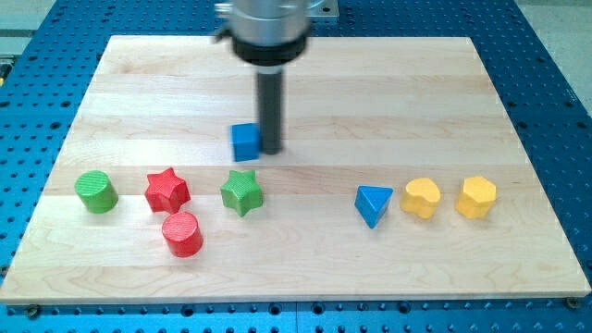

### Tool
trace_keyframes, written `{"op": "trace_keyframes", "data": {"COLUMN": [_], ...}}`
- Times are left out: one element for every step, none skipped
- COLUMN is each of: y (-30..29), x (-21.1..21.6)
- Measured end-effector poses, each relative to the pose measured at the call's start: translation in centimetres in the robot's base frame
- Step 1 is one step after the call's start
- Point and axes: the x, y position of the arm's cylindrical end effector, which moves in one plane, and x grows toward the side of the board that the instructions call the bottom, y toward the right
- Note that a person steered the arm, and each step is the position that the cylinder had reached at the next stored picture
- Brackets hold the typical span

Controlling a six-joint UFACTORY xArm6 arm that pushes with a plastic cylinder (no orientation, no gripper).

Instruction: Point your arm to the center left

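My tip [270, 149] rests on the wooden board [388, 102] a little above its middle. It stands right beside the right side of a blue cube [245, 141], touching or nearly touching it. A green star [241, 192] lies just below the cube. A red star [167, 190] and a red cylinder [182, 233] lie to the lower left. A green cylinder [96, 191] sits at the board's centre left, far to the left of my tip.
A blue triangular block [373, 204], a yellow heart-like block [422, 198] and a yellow hexagon block [476, 197] sit in a row at the view's right. The board lies on a blue perforated table [555, 111].
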Motion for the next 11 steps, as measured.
{"op": "trace_keyframes", "data": {"y": [-5.5, -3.6, -8.8, -13.7, -10.9, -10.8, -13.7, -23.1, -23.2, -23.2, -23.2], "x": [0.1, -0.6, -4.4, -3.3, -1.6, -1.8, -2.8, -2.8, -2.3, -1.9, 1.9]}}
